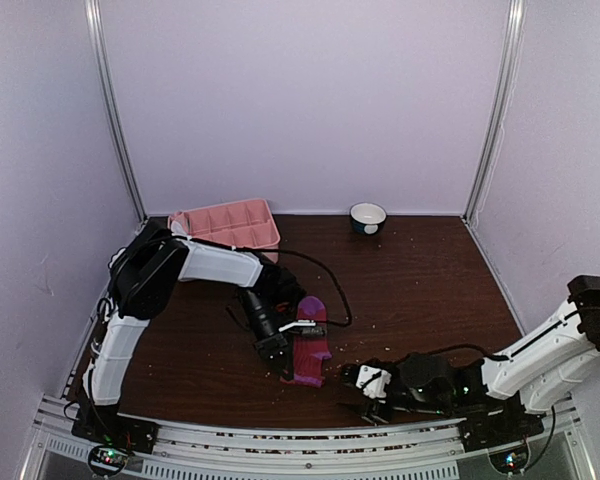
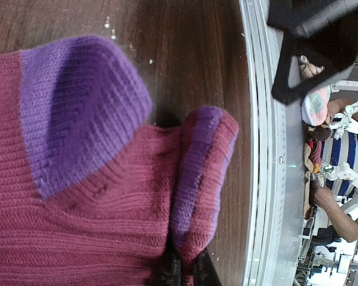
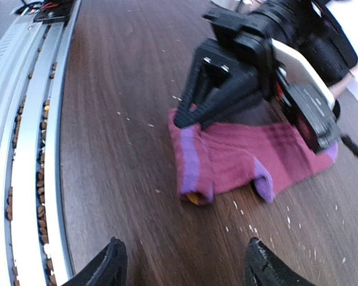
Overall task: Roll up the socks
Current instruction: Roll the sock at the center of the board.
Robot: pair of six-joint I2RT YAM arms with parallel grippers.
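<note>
Here the left jaws pinch the cuff of the magenta sock, the right jaws gaping wide nearby.

left hand sits over sock cuff, blocking that side; open worktop lies between right hand and sock.

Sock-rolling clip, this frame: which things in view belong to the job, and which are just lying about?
Job in hand:
magenta sock
left gripper, pinching the sock's cuff
right gripper, open, close by

Lying about:
pink tray, back left
bowl, at the back wall
</note>
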